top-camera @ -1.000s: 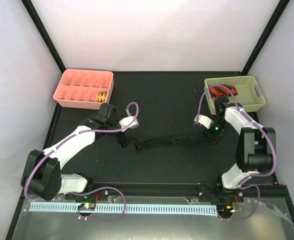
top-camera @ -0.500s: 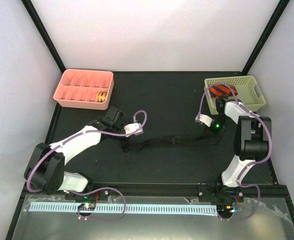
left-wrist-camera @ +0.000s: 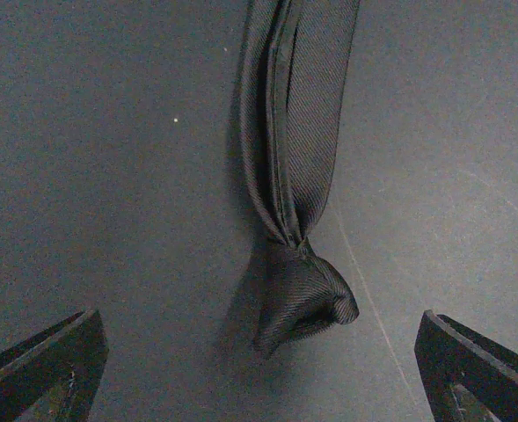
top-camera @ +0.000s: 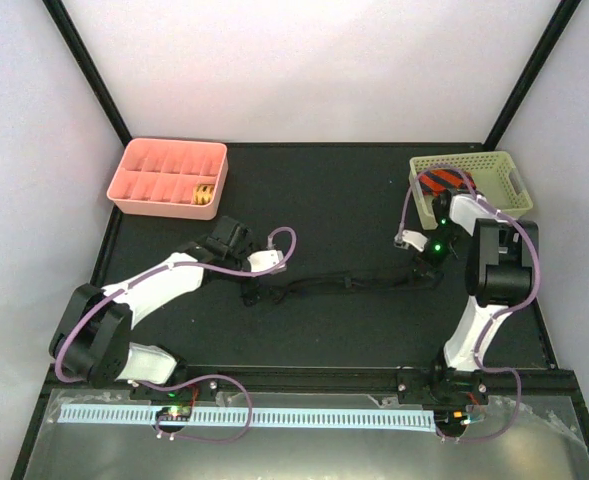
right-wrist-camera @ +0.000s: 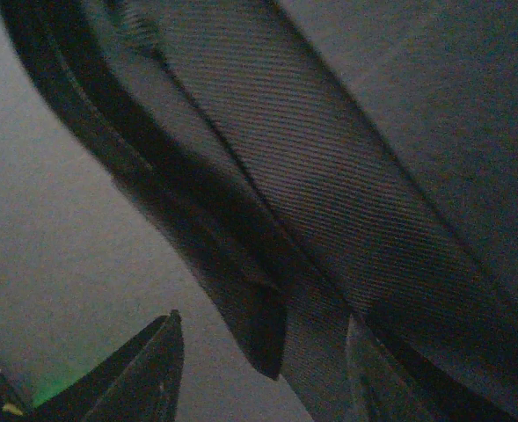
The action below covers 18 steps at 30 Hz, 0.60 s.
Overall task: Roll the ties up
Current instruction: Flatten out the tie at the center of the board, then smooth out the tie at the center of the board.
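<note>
A plain black tie (top-camera: 344,284) lies stretched left to right across the dark table. Its crumpled left end (left-wrist-camera: 304,299) sits on the mat between the wide-apart fingers (left-wrist-camera: 56,360) of my open left gripper (left-wrist-camera: 257,318), touching neither. My left gripper (top-camera: 252,293) hovers over that end. My right gripper (top-camera: 421,272) is at the tie's right end; its jaws stand apart around the folded edge (right-wrist-camera: 259,334), one finger (right-wrist-camera: 144,374) on bare mat, the other over the cloth. A red-and-black striped tie (top-camera: 444,183) lies in the basket. A yellow-orange coil (top-camera: 205,194) sits in the pink tray.
The pink compartment tray (top-camera: 144,172) stands at the back left, and the pale green basket (top-camera: 502,190) at the back right. Purple cables (top-camera: 284,240) loop off both wrists. Black frame posts rise at the back corners.
My left wrist has shifted slightly right over the tie's left end. My right arm has folded more upright near the basket. The black tie has barely shifted.
</note>
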Available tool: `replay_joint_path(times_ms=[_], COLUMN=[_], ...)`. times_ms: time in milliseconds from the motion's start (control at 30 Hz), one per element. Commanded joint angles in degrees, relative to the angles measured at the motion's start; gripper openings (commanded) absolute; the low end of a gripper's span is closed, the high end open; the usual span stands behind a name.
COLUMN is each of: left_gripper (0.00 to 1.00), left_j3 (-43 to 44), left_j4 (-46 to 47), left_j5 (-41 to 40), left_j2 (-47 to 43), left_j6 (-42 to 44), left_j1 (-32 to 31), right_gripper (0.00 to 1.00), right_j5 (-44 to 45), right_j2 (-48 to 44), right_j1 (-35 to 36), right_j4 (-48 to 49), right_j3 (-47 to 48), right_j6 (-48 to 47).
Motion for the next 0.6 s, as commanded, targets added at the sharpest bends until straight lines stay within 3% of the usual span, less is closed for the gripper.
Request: replay_joint_path(times_ms=[0, 133, 367, 567], left_gripper=[0.99, 0.99, 0.99, 0.97], left_j3=[-1.2, -2.1, -0.5, 1.9], left_j4=[0.3, 0.6, 1.7, 2.5], left_j5=[-1.1, -1.4, -2.3, -2.4], left_j2=[0.6, 0.7, 2.7, 5.7], left_j6=[2.5, 2.7, 1.9, 0.4], left_j1=[-1.0, -1.7, -5.2, -6.6], right_gripper=[0.58, 0.65, 0.63, 0.51], right_j5=[1.5, -2.9, -9.3, -6.8], right_j2=[-5.9, -12.7, -14.0, -11.6], right_j1=[-0.5, -0.5, -0.4, -0.4], right_j4=[4.4, 7.1, 1.5, 5.4], right_j3=[0.3, 1.6, 3.4, -2.8], right_j6=[3.5, 6.4, 4.0, 1.3])
